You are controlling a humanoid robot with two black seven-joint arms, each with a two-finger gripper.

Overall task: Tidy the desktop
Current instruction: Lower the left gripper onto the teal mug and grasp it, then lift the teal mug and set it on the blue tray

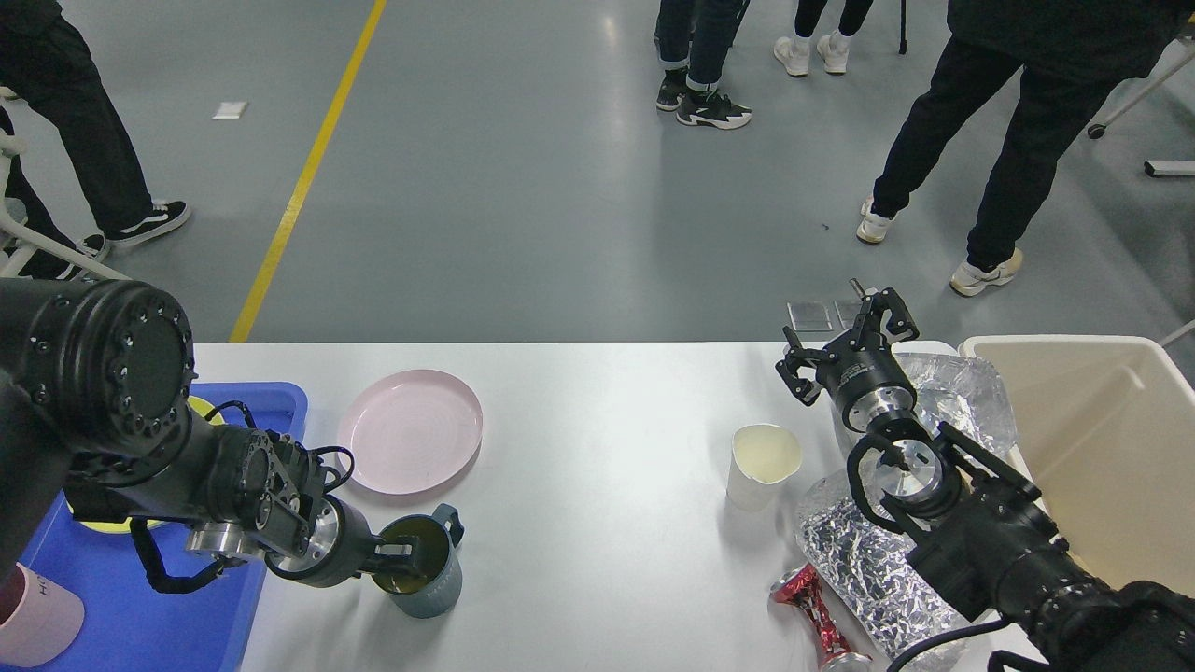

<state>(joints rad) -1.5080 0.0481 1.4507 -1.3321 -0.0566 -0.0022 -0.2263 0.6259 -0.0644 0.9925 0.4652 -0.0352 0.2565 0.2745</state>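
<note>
Your left gripper (403,557) is at the near-left rim of the teal mug (425,567), with 1 finger reaching down inside the mug against its wall. The outer finger is hidden by the wrist, so you cannot tell whether the grip is clamped on the rim. The mug stands upright on the desktop (597,439), handle pointing away from you, just beside the blue tray (168,616).

Your right gripper (845,341) hangs above the far-right part of the desktop, both fingers spread wide apart, holding and touching nothing. It sits over the crumpled foil (962,397) that lies against the beige bin (1102,448).

The desktop is the wide white surface across the lower half of the view, its far edge running level across the middle. On it:

- a pink plate (410,430), flat, near the mug but apart from it
- a white paper cup (761,464), upright, near the foil
- a second foil sheet (854,560) under the right arm
- a crushed red can (810,611), lying on its side at the near edge, touching that sheet

In the tray, a yellow plate (201,408) shows mostly behind the left arm, and a pink cup (37,621) sits at the near-left corner.
</note>
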